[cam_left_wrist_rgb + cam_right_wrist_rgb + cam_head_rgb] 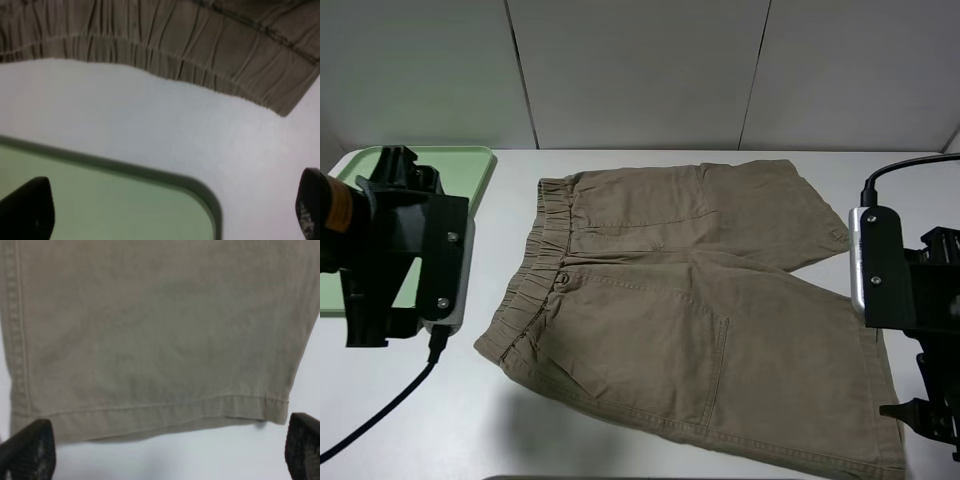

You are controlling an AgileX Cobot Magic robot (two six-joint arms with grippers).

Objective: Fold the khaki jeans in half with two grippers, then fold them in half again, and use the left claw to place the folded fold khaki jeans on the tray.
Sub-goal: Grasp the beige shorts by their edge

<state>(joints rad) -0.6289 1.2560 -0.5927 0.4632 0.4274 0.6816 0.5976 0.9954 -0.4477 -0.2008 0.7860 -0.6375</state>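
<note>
R wrist jeans (150, 330) hem, L prob tray (100, 205)

No text, brand, number or sign can be read in any view. Faint pale marks are seen on one fingertip (308, 210) of the left gripper (167, 207), but they are too blurred to be made out.

You've got matt woven cloth w/ stitched hems on the jeans (690, 300). Tray (470, 158): smooth plastic; table (440, 420) smooth, matt.
</note>
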